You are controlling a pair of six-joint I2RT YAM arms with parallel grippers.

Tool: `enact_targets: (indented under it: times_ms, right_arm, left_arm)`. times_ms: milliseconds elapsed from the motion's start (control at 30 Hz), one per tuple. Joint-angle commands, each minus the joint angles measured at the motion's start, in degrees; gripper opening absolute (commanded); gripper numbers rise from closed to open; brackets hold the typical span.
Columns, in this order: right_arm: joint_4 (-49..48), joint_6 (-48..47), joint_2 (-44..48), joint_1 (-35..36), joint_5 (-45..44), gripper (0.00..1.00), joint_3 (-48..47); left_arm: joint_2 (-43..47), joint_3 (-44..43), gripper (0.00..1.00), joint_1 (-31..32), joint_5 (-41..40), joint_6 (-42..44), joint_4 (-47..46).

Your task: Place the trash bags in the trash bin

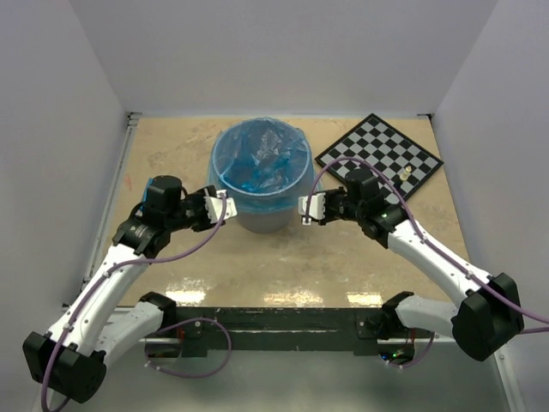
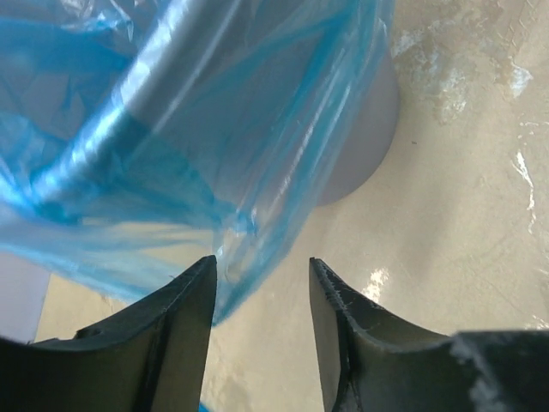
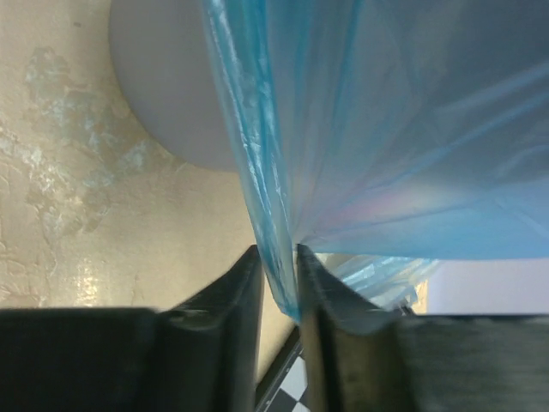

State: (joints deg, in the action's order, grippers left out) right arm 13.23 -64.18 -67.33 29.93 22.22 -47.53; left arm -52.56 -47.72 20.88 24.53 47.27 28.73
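The grey trash bin point(image 1: 262, 219) stands mid-table, lined with a blue trash bag point(image 1: 260, 163) that drapes over its rim and sides. My left gripper point(image 1: 225, 206) is open beside the bin's left side; in the left wrist view the bag's hem point(image 2: 236, 257) hangs just past my left finger, not pinched, with the grey bin point(image 2: 364, 129) behind. My right gripper point(image 1: 306, 209) is at the bin's right side, partly open around a fold of the bag's film point(image 3: 279, 275); the bin wall point(image 3: 163, 94) shows behind.
A black-and-white chessboard point(image 1: 377, 153) lies at the back right with a small pale piece point(image 1: 403, 174) on it. White walls enclose the table on three sides.
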Motion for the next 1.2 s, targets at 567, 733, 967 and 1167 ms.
enact_targets:
  times_ms: [567,733,967,1167]
  right_arm:
    - [3.2,27.08,1.01,-14.64,8.79,0.52,-22.15]
    - [-1.44,31.48,-5.87,-13.59,18.46,0.61,-29.89]
    - [0.74,27.8,-13.08,-4.81,18.48,0.57,-36.76]
    - [3.55,26.57,-18.53,-0.58,18.21,0.55,-42.2]
  left_arm:
    - [-14.66,-20.13,0.63,-32.83,23.7,-50.13,-9.29]
    - [-20.04,-14.78,0.65,-32.75,36.45,-59.9,-23.51]
    - [-26.71,-13.62,0.63,-26.34,37.18,-59.23,-29.09]
    - [-30.68,-12.4,0.11,-25.19,37.6,-60.1,-32.24]
